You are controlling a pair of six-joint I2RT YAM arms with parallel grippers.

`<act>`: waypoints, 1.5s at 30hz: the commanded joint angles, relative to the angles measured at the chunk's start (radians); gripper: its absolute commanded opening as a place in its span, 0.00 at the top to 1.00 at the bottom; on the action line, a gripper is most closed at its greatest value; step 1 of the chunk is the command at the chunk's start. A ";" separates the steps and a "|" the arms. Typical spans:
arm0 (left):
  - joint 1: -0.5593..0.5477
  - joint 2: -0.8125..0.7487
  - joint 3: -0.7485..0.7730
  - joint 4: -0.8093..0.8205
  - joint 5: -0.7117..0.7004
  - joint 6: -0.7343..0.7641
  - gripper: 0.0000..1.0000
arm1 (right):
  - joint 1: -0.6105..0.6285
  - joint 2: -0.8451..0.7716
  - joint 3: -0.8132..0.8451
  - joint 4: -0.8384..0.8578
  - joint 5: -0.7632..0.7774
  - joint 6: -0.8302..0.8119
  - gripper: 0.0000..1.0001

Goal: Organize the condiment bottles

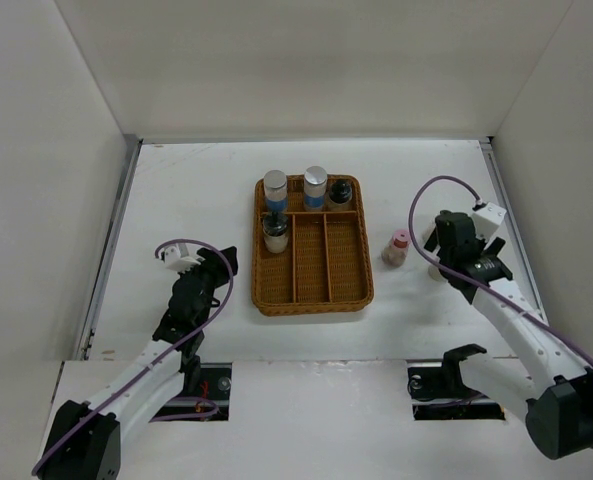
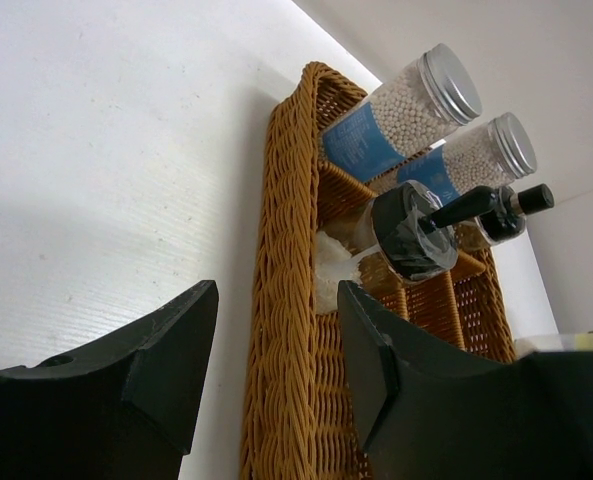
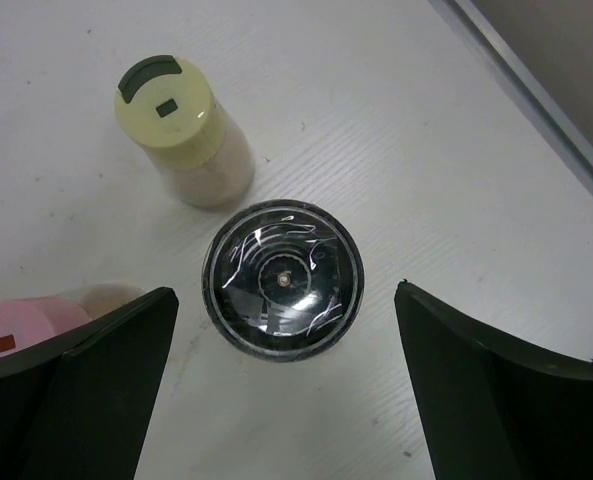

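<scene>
Sitting central, the wicker tray [image 1: 316, 290] holds four bottles [image 1: 315, 187] at its 12 o'clock end. At its 8 o'clock the left gripper [image 2: 276, 295] hangs open. The right gripper [image 3: 284, 300], open, straddles a black-capped bottle [image 3: 281, 262], seemingly to grab it; yellow shaker [image 3: 176, 125] at 11, pink shaker [image 1: 399, 247] at 8.

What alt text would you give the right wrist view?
Looking straight down, the open right gripper frames a black-lidded bottle standing on the white table, with a gap on each side. A yellow-topped shaker stands at upper left, and a pink-topped bottle shows partly at the lower-left edge.
</scene>
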 commanded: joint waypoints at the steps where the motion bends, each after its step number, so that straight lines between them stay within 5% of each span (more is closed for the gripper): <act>1: -0.004 0.016 -0.023 0.040 -0.004 0.000 0.51 | -0.048 0.004 -0.017 0.133 -0.078 -0.002 0.05; 20: -0.004 0.029 -0.021 0.050 -0.004 0.001 0.51 | -0.128 0.113 -0.019 0.218 -0.174 -0.006 0.18; 28: -0.004 0.035 -0.020 0.050 -0.006 0.003 0.51 | -0.113 0.026 -0.011 0.195 -0.139 -0.001 0.45; 37: -0.001 0.033 -0.020 0.050 -0.006 0.003 0.51 | 0.172 -0.131 0.195 -0.032 -0.058 0.030 0.47; 45: 0.010 0.021 -0.021 0.043 -0.006 0.005 0.51 | 0.603 0.060 0.387 0.053 -0.042 0.106 0.47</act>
